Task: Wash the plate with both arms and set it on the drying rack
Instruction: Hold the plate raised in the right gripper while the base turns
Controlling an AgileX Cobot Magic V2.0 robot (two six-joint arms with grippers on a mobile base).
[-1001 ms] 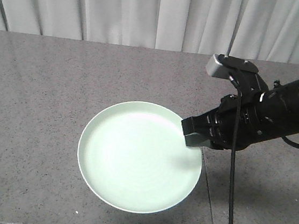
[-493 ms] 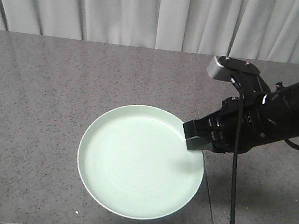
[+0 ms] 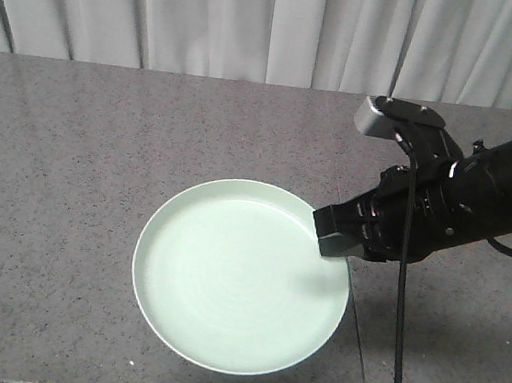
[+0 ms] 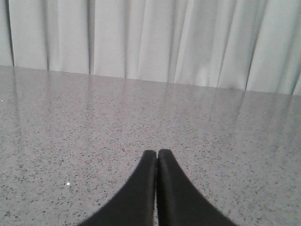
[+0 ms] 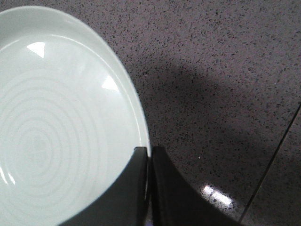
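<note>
Right gripper [image 5: 149,149]: the black jaws are closed to a thin gap on the rim of the round, shallow, pale mint-green plastic plate [image 5: 56,122]. One finger lies over the inner face and the other outside the rim. In the front view the hold is at the plate's right edge. Behind it runs the bulky black right arm [image 3: 487,190], carrying a black cable and a small grey box [image 3: 372,115].

Left gripper [image 4: 157,153]: the fingers are pressed together and hold nothing. It hangs above the grey speckled stone countertop [image 4: 70,122], with a pleated white curtain [image 4: 141,37] behind.

Change: compared with two seconds ago, the plate appears slightly lower and larger in the front view. Over the last half second nothing has shifted.

Judgement: the grasp is secure, the plate is well clear of the counter, and washing has not begun. The drying rack is not in view.
</note>
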